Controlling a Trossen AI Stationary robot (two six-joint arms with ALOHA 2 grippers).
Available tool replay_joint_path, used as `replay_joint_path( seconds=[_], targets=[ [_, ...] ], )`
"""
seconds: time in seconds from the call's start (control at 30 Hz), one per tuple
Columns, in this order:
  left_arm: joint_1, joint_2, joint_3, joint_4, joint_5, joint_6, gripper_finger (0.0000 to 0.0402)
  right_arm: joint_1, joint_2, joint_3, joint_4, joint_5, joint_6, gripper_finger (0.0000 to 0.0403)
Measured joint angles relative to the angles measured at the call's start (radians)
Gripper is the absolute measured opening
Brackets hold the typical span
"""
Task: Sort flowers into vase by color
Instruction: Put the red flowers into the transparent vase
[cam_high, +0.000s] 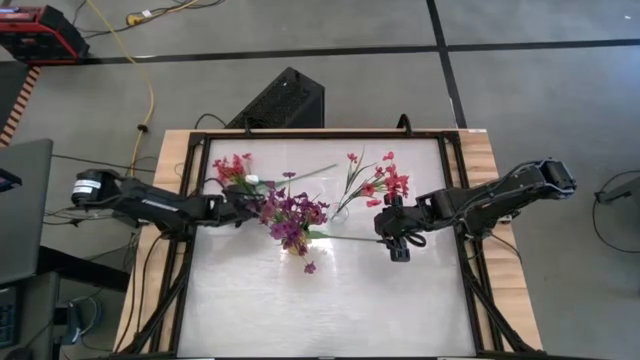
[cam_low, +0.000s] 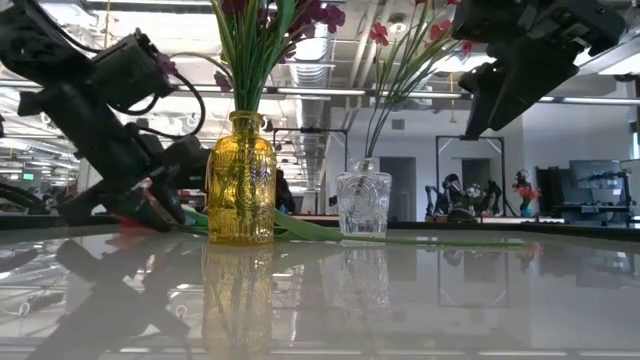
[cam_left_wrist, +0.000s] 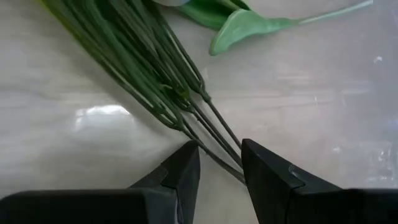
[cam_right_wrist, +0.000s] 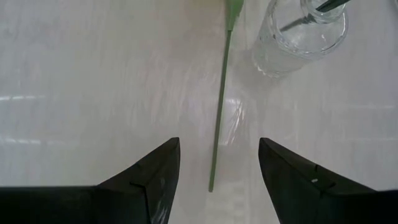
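White glossy surface, two vases near centre.

Yellow glass vase: holds purple-magenta flowers, green stems upright in its neck in low view.

Clear glass vase, to the right of the yellow one in low view: holds red-pink flowers, stems leaning a bit.

Loose items on surface:
- red-pink sprig lying flat near L arm, far-left part of surface.
- single thin green stem lying flat, running from the vases toward R gripper; its end sits between the R fingers in R wrist view. Clear vase just beside it.
- broad green leaf w/ own thin stem, lying flat beyond the stem bundle in L wrist view.

L gripper: low at surface, beside yellow vase. Jaws part-open, straddling the stem ends of a green stem bundle lying flat; can't tell if fingers touch stems.

R gripper: raised above surface, right of the clear vase; jaws apart, nothing held, loose stem's end below the gap.
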Motion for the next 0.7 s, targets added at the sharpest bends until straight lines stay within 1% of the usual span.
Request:
replay_joint_path(
  seconds=[0.13, 0.23, 0.3, 0.4, 0.43, 0.5, 0.6, 0.63, 0.7],
  targets=[
    [0.03, 0.035, 0.0, 0.012, 0.0, 0.003, 0.0114, 0.0, 0.0, 0.0, 0.0, 0.0, 0.005, 0.0243],
    [0.038, 0.05, 0.0, 0.022, -0.008, 0.047, 0.0106, 0.0, 0.0, 0.0, 0.0, 0.0, 0.005, 0.0243],
    [0.039, 0.05, 0.0, 0.018, 0.002, 0.083, 0.0083, 0.0, 0.0, 0.0, 0.0, 0.0, 0.006, 0.0243],
    [0.04, 0.036, -0.001, -0.003, 0.032, 0.128, 0.0026, 0.001, 0.0, 0.0, -0.001, 0.0, 0.019, 0.0243],
    [0.041, 0.029, -0.001, -0.009, 0.043, 0.139, 0.0014, 0.003, 0.0, 0.0, -0.002, 0.0, 0.03, 0.0243],
    [0.041, 0.011, -0.002, -0.02, 0.072, 0.159, 0.0009, 0.01, 0.0, 0.0, -0.007, 0.0, 0.04, 0.0243],
    [0.041, -0.03, -0.003, -0.03, 0.163, 0.217, 0.0004, 0.035, 0.0, 0.0, -0.021, -0.001, 0.05, 0.0243],
    [0.041, -0.051, -0.003, -0.033, 0.216, 0.234, 0.0002, 0.044, 0.0, 0.0, -0.028, -0.002, 0.057, 0.0243],
    [0.04, -0.098, -0.004, -0.043, 0.354, 0.262, 0.0001, 0.065, 0.0, 0.0, -0.038, -0.002, 0.067, 0.0243]
  ],
)
